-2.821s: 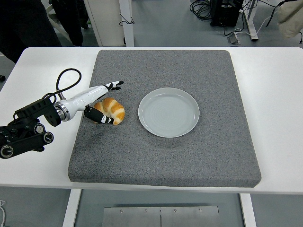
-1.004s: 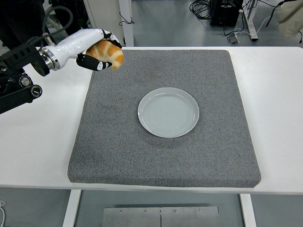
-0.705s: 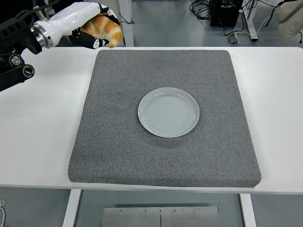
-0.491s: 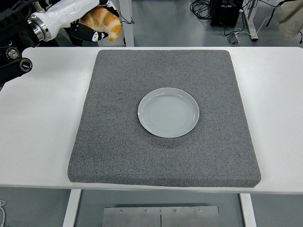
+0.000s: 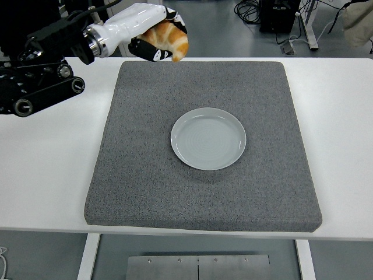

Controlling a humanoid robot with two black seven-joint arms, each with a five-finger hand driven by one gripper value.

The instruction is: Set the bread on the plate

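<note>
My left hand [image 5: 160,36] is shut on a golden croissant [image 5: 169,38] and holds it high over the far left edge of the grey mat [image 5: 140,175]. The empty pale grey plate [image 5: 208,138] lies flat in the middle of the mat, to the right of and nearer than the hand. The croissant's tip sticks out to the right past the black fingertips [image 5: 157,54]. My left arm's black links [image 5: 41,87] reach in from the left edge. The right arm does not show.
The mat covers most of the white table [image 5: 344,116]. Behind the table are a white post [image 5: 155,23], floor cables [image 5: 250,9] and a dark box. A person's light sleeve [image 5: 356,17] shows at the top right corner.
The left hand closed on the croissant at the mat's left side, lifted it up and back past the far edge, and has now swung right toward the plate's side.
</note>
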